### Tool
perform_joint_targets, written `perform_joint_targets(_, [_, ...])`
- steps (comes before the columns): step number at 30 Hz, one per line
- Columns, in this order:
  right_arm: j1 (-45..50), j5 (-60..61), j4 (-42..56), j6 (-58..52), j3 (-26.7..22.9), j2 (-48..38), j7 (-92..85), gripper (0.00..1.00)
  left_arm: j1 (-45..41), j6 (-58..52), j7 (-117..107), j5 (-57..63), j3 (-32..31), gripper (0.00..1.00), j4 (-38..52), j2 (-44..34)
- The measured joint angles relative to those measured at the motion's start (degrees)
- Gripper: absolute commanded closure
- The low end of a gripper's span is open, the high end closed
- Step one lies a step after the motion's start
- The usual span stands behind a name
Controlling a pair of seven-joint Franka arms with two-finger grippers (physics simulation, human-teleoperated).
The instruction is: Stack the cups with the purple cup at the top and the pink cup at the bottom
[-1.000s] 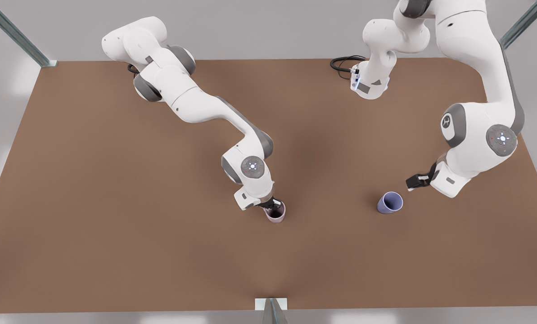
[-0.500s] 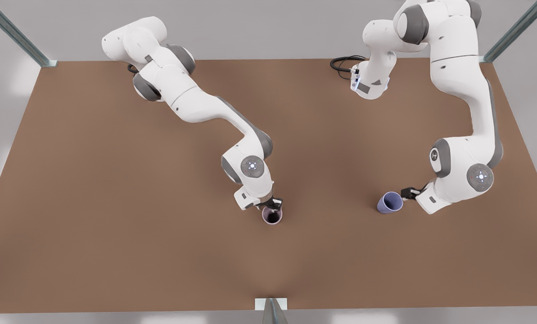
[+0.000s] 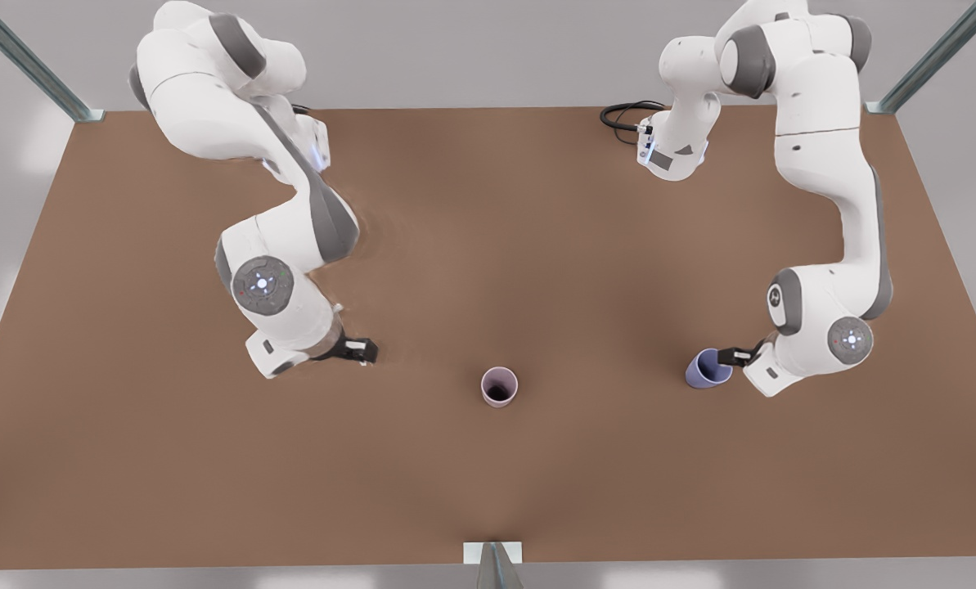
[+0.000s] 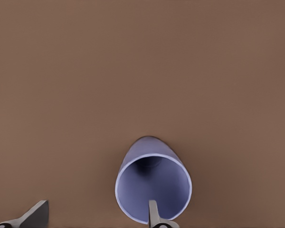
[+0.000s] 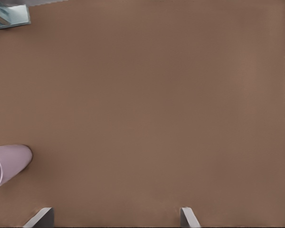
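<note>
On the brown table we have the pink cup standing upright near the middle, mouth up and free of any grip, and the purple cup well apart from it toward the front view's right, standing upright by our left gripper. That gripper is spread, with one fingertip inside the purple rim and the other outside the wall, straddling it but not yet pinching. Our right gripper hangs spread and empty at the front view's left, well clear of the pink cup, and is still moving away. We judge the step in hand to be the grasp of the purple cup; next we need to squeeze on its wall, lift, carry it across the bare table between the cups, and lower it upright into the pink one. Both cups sit far from any table edge, so the path looks open.
</note>
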Motion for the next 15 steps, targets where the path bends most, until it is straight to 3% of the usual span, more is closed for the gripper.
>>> perform_joint_targets(1, [-5.9,0.0,-3.2,-2.0,0.0,-4.7,-8.1,0.00,0.0,0.9,0.0,0.0,0.0,0.00,0.0,0.6])
perform_joint_targets(5, [-18.9,4.7,-5.1,-4.7,-0.1,-9.1,-25.9,0.00,0.0,2.3,0.0,0.0,0.0,0.00,-1.4,1.8])
perform_joint_targets(9, [-20.1,5.6,-8.9,-1.1,-0.2,-10.8,-35.5,0.00,0.0,4.8,-0.1,-0.6,0.0,0.02,-2.1,3.0])
perform_joint_targets(10, [-20.1,5.5,-8.1,-1.1,-0.2,-9.6,-35.6,0.00,0.0,4.8,-0.5,-1.0,0.0,0.19,-2.1,3.1])
perform_joint_targets(11, [-20.2,5.4,-7.6,-1.1,-0.2,-9.0,-35.3,0.00,0.0,4.8,-0.8,-1.4,0.0,0.46,-2.1,3.1])
perform_joint_targets(12, [-20.3,5.3,-7.3,-1.1,-0.2,-8.6,-35.1,0.00,0.0,4.8,-1.4,-1.6,-0.6,0.61,-2.2,3.1])
perform_joint_targets(13, [-20.2,5.3,-7.2,-1.1,-0.2,-8.5,-34.5,0.00,0.0,4.8,-2.2,-1.9,-0.8,0.66,-2.3,3.1])
perform_joint_targets(15, [-20.3,5.4,-7.2,-1.1,-0.2,-8.6,-31.7,0.00,0.0,4.8,-2.9,-2.2,-1.2,0.66,-2.3,3.1])
